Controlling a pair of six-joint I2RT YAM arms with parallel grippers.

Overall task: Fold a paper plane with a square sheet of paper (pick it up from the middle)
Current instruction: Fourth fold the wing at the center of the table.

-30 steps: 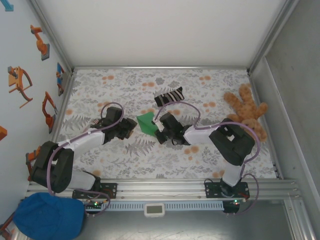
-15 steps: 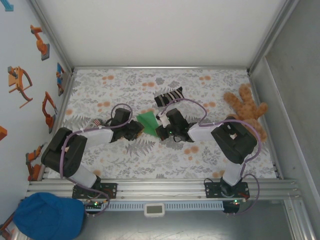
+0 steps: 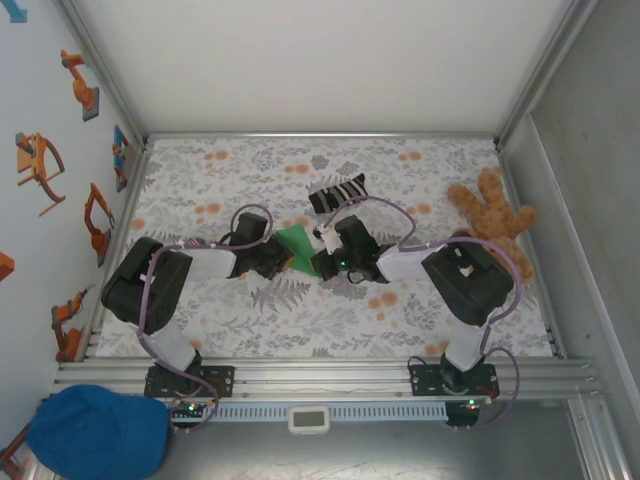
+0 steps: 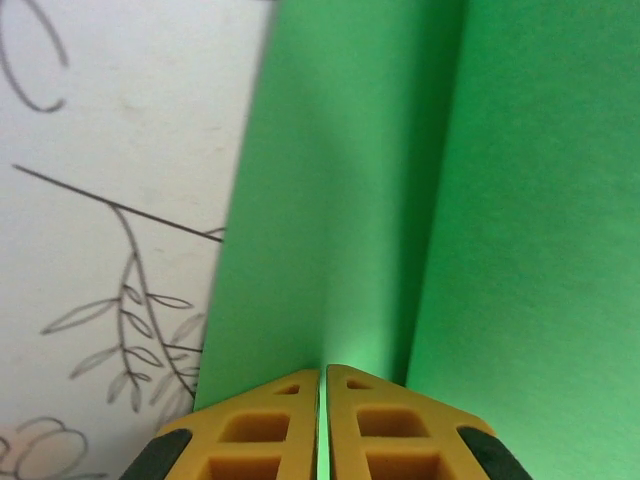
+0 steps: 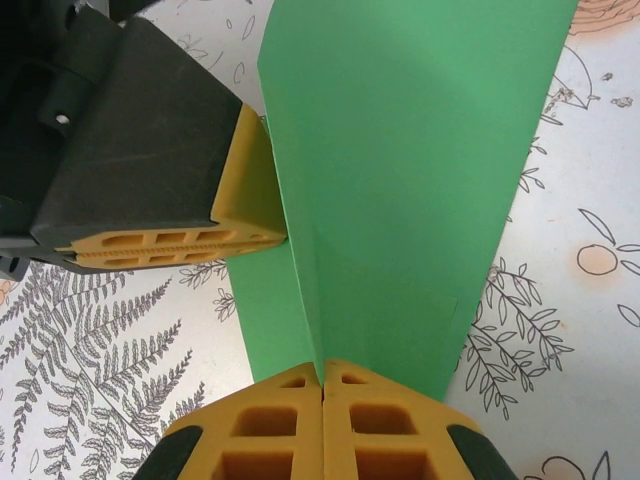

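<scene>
Floral tabletop [image 3: 330, 325] inside white walls [image 3: 320, 60]; orange shapes [image 3: 40, 165], perhaps stickers, left.

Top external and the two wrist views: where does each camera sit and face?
Top external: overhead behind the bases, looking down; both arms show, left gripper and right gripper at the bright green folded paper sheet.
Left wrist: on the left arm, facing past its yellow fingertips shut on the paper.
Right wrist: likewise on the right arm; left gripper visible too.
All share the paper.

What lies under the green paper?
The leaf-printed table surface shows around the green paper. Whatever lies directly beneath the sheet is hidden.
</scene>
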